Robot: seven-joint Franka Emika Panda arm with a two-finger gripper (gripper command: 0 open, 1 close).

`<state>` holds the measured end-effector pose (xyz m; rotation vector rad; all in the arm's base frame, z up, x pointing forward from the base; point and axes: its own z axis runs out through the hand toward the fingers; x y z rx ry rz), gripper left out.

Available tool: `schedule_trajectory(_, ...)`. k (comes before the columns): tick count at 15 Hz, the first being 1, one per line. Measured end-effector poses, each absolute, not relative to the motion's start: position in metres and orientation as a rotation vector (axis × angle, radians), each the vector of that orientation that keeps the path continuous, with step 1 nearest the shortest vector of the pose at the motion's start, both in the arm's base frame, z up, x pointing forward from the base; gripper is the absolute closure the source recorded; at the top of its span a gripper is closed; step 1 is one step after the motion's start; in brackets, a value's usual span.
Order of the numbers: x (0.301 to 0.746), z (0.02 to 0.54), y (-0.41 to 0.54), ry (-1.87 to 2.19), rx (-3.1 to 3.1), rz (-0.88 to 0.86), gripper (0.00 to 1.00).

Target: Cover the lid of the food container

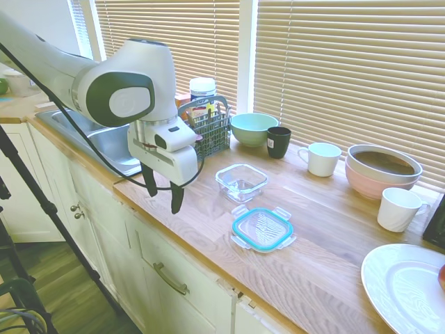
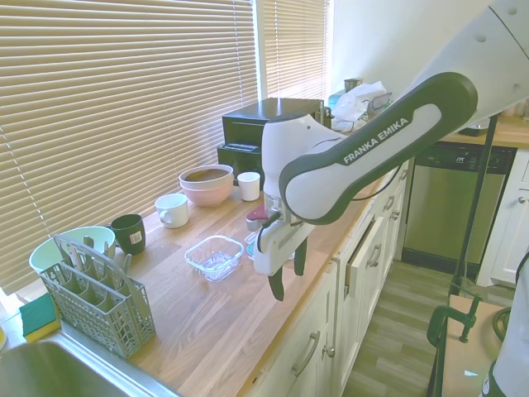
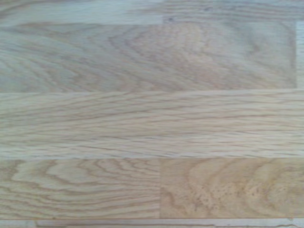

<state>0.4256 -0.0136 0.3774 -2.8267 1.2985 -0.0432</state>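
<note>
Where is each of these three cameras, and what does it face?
First exterior: off the counter's front, arm entering from left, open gripper above the wood.
Second exterior: sink end, facing along the counter; arm enters from right.
Wrist: on the arm, facing bare countertop; no robot parts.
Both exteriors share the food container.
</note>
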Motion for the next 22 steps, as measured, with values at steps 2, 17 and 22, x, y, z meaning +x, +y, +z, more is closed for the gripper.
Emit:
schedule_trajectory(2, 0.424, 0.381, -0.042, 1.305, -2.791, -0.041, 0.00)
schedule_trajectory(17, 0.444, 0.366, -0.276, 1.364, -2.525, -0.053, 0.00)
schedule_trajectory(22, 0.472, 0.332, -0.313, 1.308, -2.489, -0.056, 0.00)
